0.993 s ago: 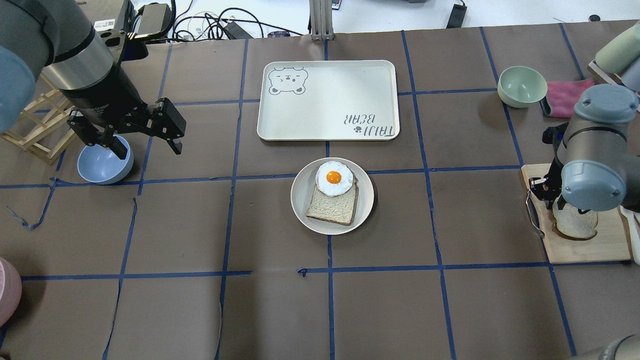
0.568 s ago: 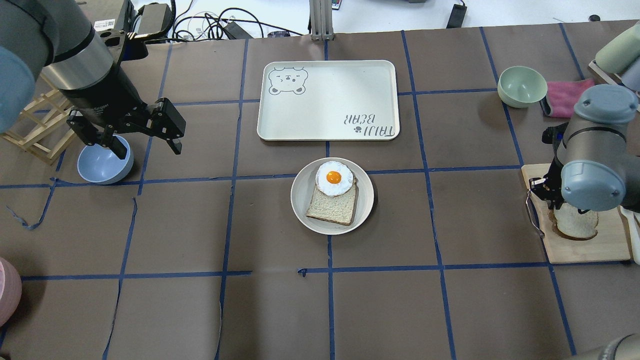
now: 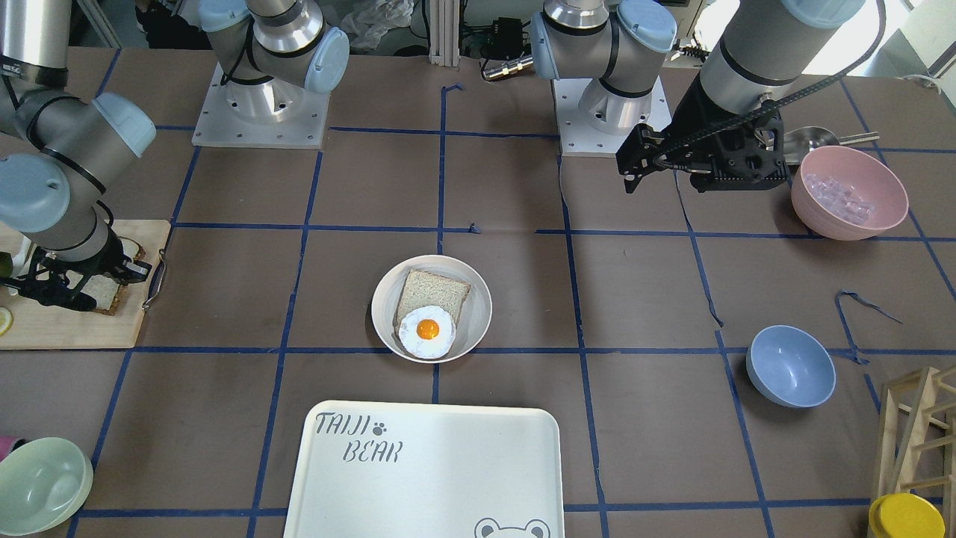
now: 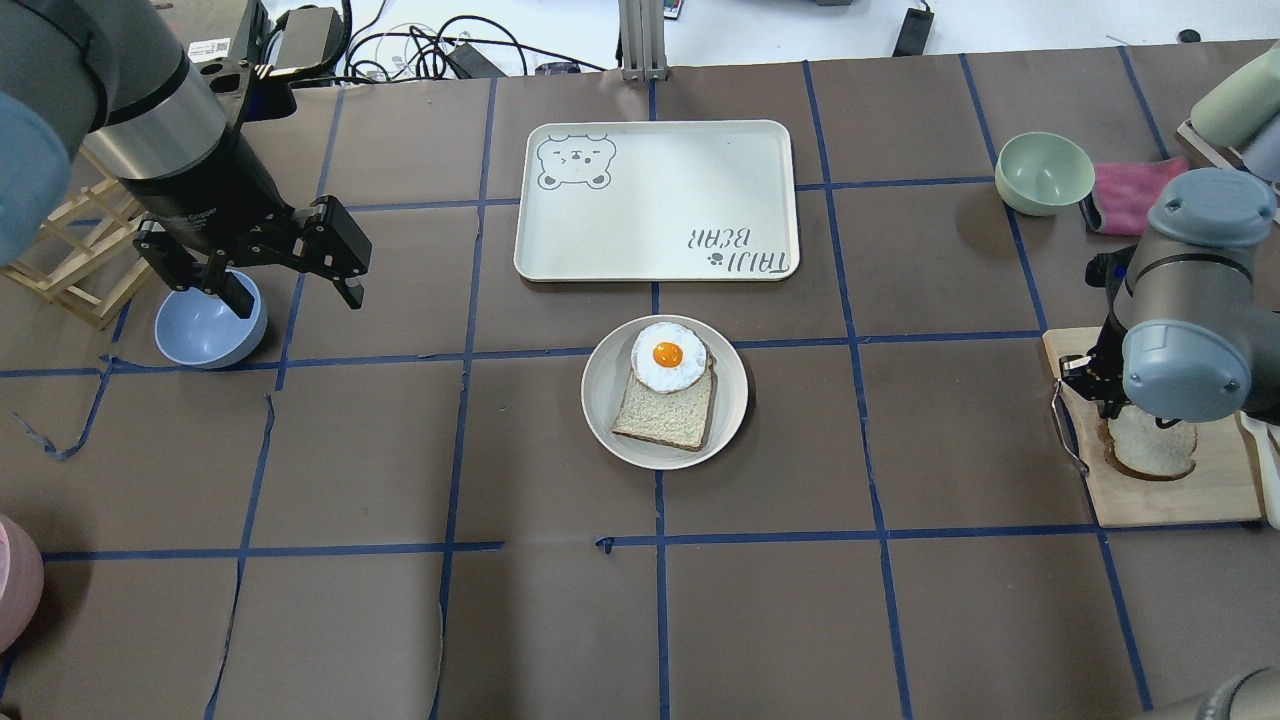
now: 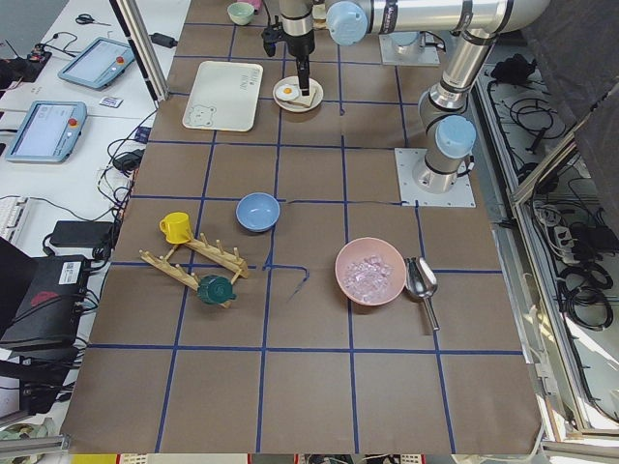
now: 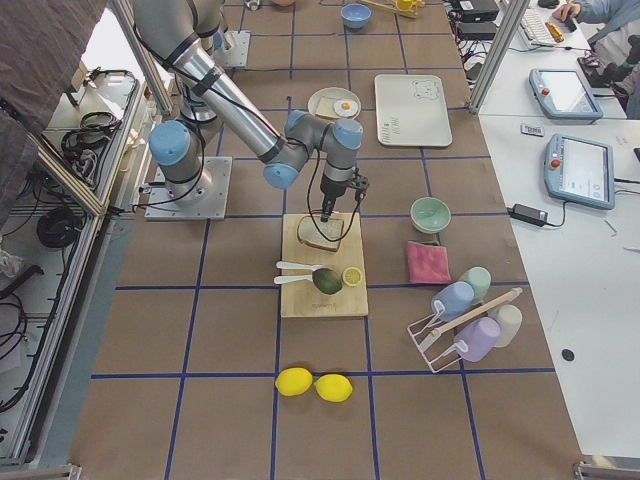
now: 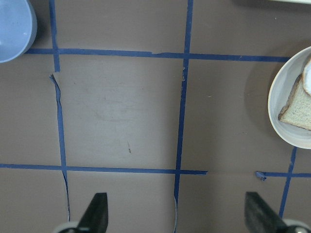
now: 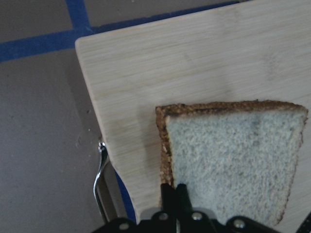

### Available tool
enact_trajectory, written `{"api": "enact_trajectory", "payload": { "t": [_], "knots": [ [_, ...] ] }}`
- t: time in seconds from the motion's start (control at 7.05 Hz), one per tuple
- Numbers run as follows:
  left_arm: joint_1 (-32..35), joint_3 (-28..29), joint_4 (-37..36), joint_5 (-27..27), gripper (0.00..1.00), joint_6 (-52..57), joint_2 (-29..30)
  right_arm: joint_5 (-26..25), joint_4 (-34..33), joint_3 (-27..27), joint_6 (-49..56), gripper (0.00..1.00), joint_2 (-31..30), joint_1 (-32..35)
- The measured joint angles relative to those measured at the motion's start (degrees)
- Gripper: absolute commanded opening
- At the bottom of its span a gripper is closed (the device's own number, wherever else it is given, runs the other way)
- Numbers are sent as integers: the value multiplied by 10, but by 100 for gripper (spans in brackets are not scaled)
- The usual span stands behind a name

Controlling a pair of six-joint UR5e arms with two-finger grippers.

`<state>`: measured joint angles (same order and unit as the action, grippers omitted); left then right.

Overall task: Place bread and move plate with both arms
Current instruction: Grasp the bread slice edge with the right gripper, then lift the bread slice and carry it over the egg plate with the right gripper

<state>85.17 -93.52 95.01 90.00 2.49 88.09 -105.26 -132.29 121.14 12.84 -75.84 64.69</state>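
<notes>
Nothing of the task is finished yet. The bread (image 8: 228,165) lies on the wooden board (image 4: 1180,500), well apart from the plate (image 4: 603,405), which carries another slice (image 4: 665,415) and an egg (image 4: 668,356). The right hand (image 8: 175,191) is narrow and, it seems, pinches the crust on the side toward the plate. The left hand (image 4: 292,285) hangs wide above the worktop (image 4: 900,450), and bare surface lies between it and the plate.

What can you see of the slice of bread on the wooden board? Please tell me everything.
The bread is a pale greyish-white slice with a dark brown crust and a porous crumb. It lies flat on the wooden cutting board. The right gripper stands over its crust edge, fingers close together; whether they pinch it cannot be told.
</notes>
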Motion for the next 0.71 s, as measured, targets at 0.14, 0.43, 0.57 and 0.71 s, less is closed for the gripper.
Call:
{"api": "enact_trajectory", "payload": {
  "t": [0.14,0.43,0.57,0.71],
  "knots": [
    [0,0,0,0,100,0,0,-2,-1,-2,1,0,-3,0],
    [0,1,-1,-1,100,0,1,-8,3,-17,2,0,-13,1],
    [0,0,-1,-1,100,0,1,-11,11,-26,3,0,-24,4],
    [0,1,-1,-1,100,0,0,-11,26,-35,2,0,-39,11]
  ]
}}
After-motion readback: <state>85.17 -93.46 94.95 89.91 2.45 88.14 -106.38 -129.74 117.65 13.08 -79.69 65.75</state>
